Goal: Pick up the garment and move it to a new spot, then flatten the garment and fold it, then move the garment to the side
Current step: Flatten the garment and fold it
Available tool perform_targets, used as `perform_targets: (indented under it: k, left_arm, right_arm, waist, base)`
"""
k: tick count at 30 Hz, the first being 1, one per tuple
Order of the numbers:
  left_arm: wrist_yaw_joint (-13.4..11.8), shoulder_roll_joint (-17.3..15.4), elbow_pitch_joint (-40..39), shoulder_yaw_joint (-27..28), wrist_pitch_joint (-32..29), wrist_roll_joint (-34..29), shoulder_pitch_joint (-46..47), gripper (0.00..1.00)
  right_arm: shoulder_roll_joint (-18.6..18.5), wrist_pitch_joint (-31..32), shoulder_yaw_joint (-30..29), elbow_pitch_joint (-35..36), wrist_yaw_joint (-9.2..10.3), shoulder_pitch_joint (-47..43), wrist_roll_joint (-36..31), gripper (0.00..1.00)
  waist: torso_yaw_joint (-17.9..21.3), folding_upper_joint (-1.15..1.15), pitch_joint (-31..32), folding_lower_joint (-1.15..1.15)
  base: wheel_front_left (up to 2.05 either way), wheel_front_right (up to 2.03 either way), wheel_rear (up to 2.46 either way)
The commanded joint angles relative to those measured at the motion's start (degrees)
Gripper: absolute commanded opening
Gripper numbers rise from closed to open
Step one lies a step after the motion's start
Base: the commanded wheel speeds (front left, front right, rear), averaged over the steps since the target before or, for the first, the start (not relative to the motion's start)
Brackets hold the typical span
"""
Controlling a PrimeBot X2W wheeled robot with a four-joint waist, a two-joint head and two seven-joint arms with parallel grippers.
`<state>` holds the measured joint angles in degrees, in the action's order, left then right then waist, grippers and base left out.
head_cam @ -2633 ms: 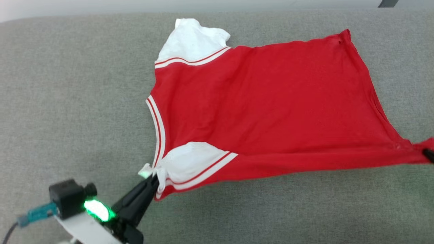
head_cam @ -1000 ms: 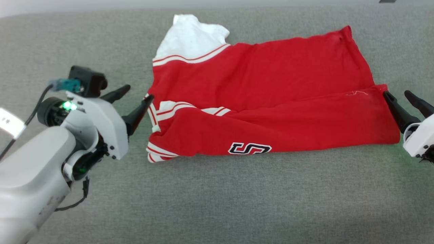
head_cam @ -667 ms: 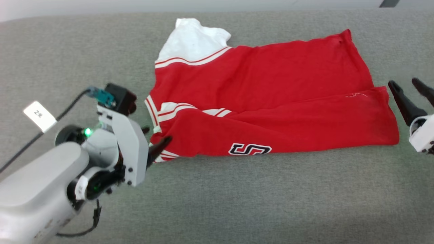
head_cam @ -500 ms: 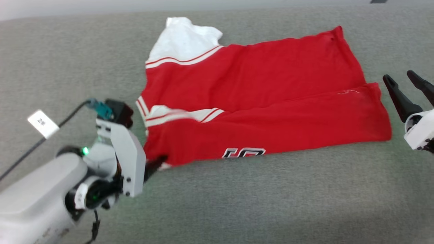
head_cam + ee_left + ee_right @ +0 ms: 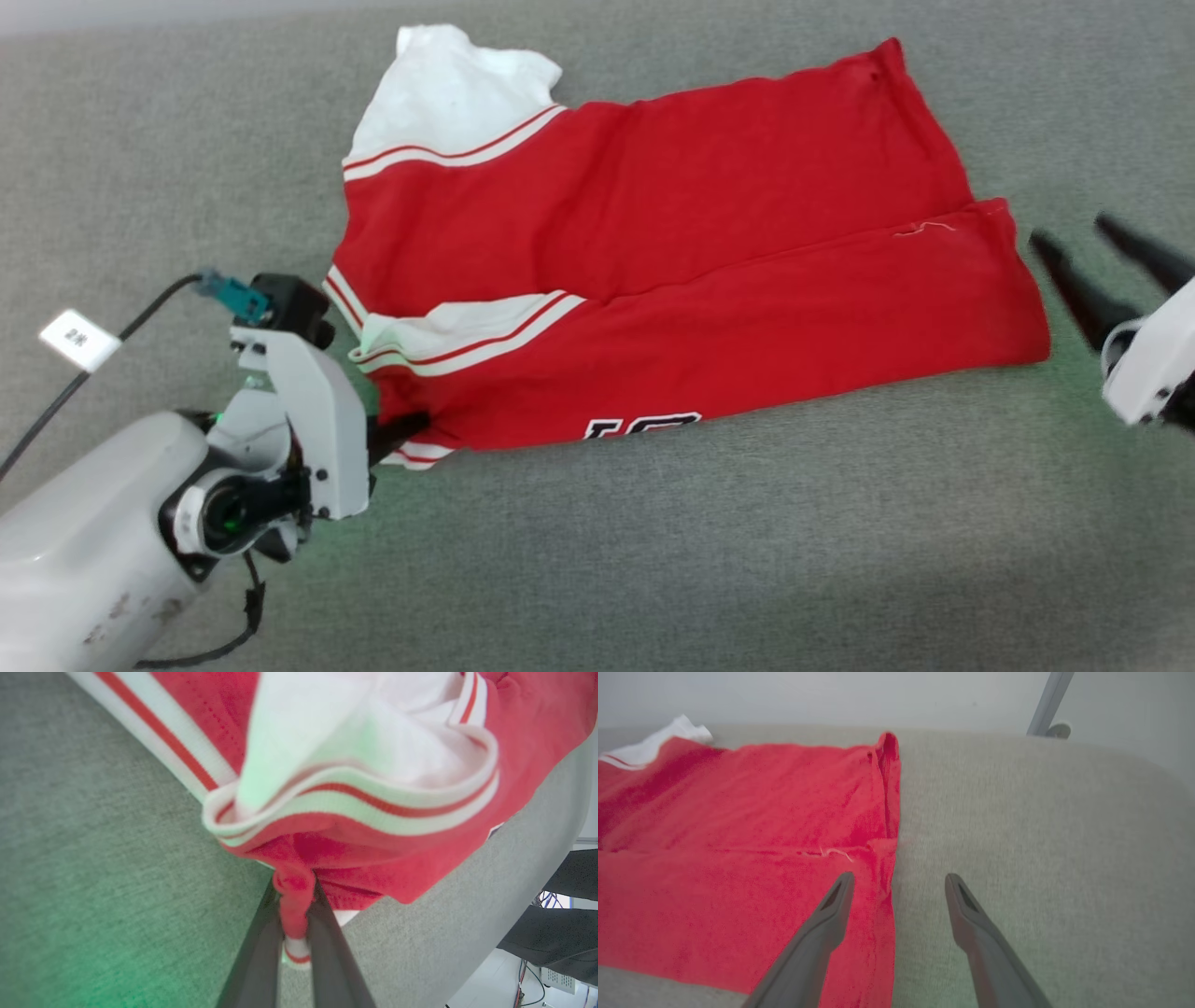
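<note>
The garment (image 5: 653, 233), a red jersey with white sleeve panels and striped trim, lies on the grey surface with its near long edge folded over the middle. Part of the black lettering (image 5: 642, 427) peeks out at the fold's front edge. My left gripper (image 5: 420, 425) is shut on the garment's near-left corner; the left wrist view has a bunch of red fabric (image 5: 294, 891) pinched between the fingers of that left gripper (image 5: 296, 891). My right gripper (image 5: 1071, 231) stands open just right of the hem. In the right wrist view the right gripper (image 5: 900, 877) straddles the garment's (image 5: 738, 835) hem edge with nothing gripped.
The grey padded surface (image 5: 747, 560) stretches wide in front of the garment. A cable with a white tag (image 5: 79, 338) trails from my left wrist. A metal leg (image 5: 1048, 704) stands beyond the surface's far edge. Dark gear and cables (image 5: 560, 905) sit past the surface's edge.
My left gripper dropped from beside the collar to the garment's near-left corner and shut on it, lifting the sleeve a little. The right gripper opened by the hem. The camera shifted.
</note>
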<state>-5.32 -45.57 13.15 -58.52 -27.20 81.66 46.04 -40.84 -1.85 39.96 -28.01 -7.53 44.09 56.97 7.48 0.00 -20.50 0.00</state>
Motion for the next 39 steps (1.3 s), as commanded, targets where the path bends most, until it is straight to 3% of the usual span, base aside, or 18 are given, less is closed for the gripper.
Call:
perform_targets:
  k: [1, 10, 13, 14, 19, 24, 35, 36, 37, 38, 39]
  left_arm:
    - [0.64, 2.49, 1.14, -1.69, -0.4, -0.74, -0.85, 0.0]
    - [2.86, 4.98, 2.71, -2.26, 1.09, -3.33, 1.51, 0.0]
    - [3.54, 5.94, 3.52, -2.5, 1.76, -3.76, 1.55, 0.0]
    - [3.9, 6.17, 3.85, -2.52, 2.06, -3.8, 1.42, 0.0]
    - [5.59, 6.17, 4.45, -2.77, 3.47, -4.81, 0.64, 0.0]
    - [5.48, 4.26, 2.74, -2.72, 3.68, -4.65, -0.31, 0.0]
    - [1.52, -4.59, -10.41, -2.7, 4.25, -4.14, -5.91, 0.0]
    - [1.07, -5.03, -11.55, -2.69, 4.58, -4.33, -6.26, 0.0]
    - [0.59, -5.42, -12.4, -2.66, 4.91, -4.64, -6.56, 0.43]
    - [0.15, -5.83, -13.34, -2.66, 5.3, -5.0, -6.91, 0.58]
    - [-0.34, -6.24, -14.18, -2.38, 6.01, -5.08, -7.15, 0.93]
  right_arm:
    - [-0.33, 3.94, 1.76, -0.59, 0.09, 0.76, 0.36, 1.0]
    - [0.6, 23.25, 9.13, -4.68, 0.07, 3.4, 3.05, 1.0]
    - [0.1, 25.58, 10.42, -4.62, 0.07, 3.28, 3.83, 0.2]
    - [-0.05, 25.84, 10.77, -4.32, 0.07, 3.14, 4.11, 0.0]
    - [-2.74, 24.36, 10.59, -2.47, 0.07, 1.33, 5.59, 0.0]
    - [-5.73, 23.01, 10.18, 0.87, 0.08, -1.42, 6.29, 0.0]
    - [-12.9, 22.22, 7.72, 11.72, 0.09, -11.43, 8.54, 0.0]
    - [-13.18, 21.22, 6.84, 12.12, 0.09, -12.07, 7.89, 0.12]
    - [-13.36, 20.12, 5.98, 12.28, 0.09, -12.73, 7.13, 0.6]
    - [-13.24, 19.08, 5.1, 12.37, 0.09, -13.49, 6.45, 1.0]
    - [-13.03, 17.74, 4.15, 12.6, 0.09, -14.23, 5.64, 1.0]
  waist:
    - [-0.85, 0.0, -0.72, 0.0]
    - [-4.11, 0.0, -2.37, 0.0]
    - [-5.18, 0.0, -1.99, 0.0]
    - [-5.41, 0.0, -1.77, 0.0]
    - [-6.37, 0.0, 0.15, 0.0]
    - [-6.72, 0.0, 1.72, 0.0]
    - [-6.5, 0.0, 4.02, 0.0]
    - [-6.43, 0.0, 4.13, 0.0]
    - [-6.35, 0.0, 4.23, 0.0]
    - [-6.27, 0.0, 4.36, 0.0]
    - [-6.21, 0.0, 4.49, 0.0]
  base:
    - [0.0, 0.0, 0.0]
    - [0.0, 0.0, 0.0]
    - [0.0, 0.0, 0.0]
    - [0.0, 0.0, 0.0]
    - [0.0, 0.0, 0.0]
    - [0.0, 0.0, 0.0]
    - [0.0, 0.0, 0.0]
    - [0.0, 0.0, 0.0]
    - [0.0, 0.0, 0.0]
    - [0.0, 0.0, 0.0]
    - [0.0, 0.0, 0.0]
